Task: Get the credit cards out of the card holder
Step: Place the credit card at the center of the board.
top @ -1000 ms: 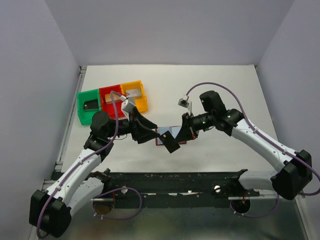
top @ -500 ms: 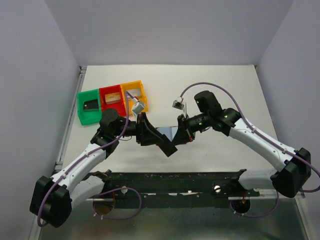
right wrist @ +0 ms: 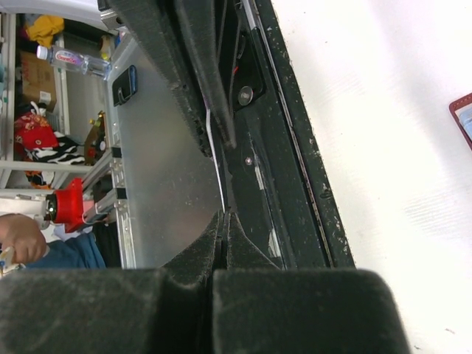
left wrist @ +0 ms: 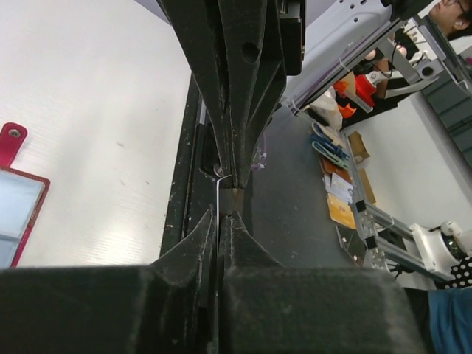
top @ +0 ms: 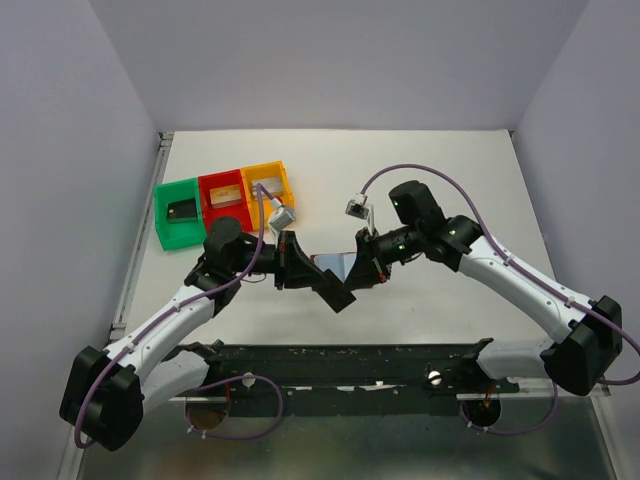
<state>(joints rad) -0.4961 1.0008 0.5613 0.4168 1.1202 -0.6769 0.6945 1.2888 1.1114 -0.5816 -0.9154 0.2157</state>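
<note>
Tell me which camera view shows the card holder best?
The left wrist view: the card holder lies open at the left edge, its snap tab and light blue pocket clear, though cropped. The top view shows it small and half covered. The right wrist view catches only a maroon corner.

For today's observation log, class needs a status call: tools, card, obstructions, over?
Pinching one black card: left tool, right tool, both shut. Nearby, card holder lies open. Nothing in the way.

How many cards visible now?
4. Black card in the green tray, gold card in the red tray, silver card in the yellow tray, fourth card pinched by left gripper and right gripper. Others may hide in the card holder.
</note>
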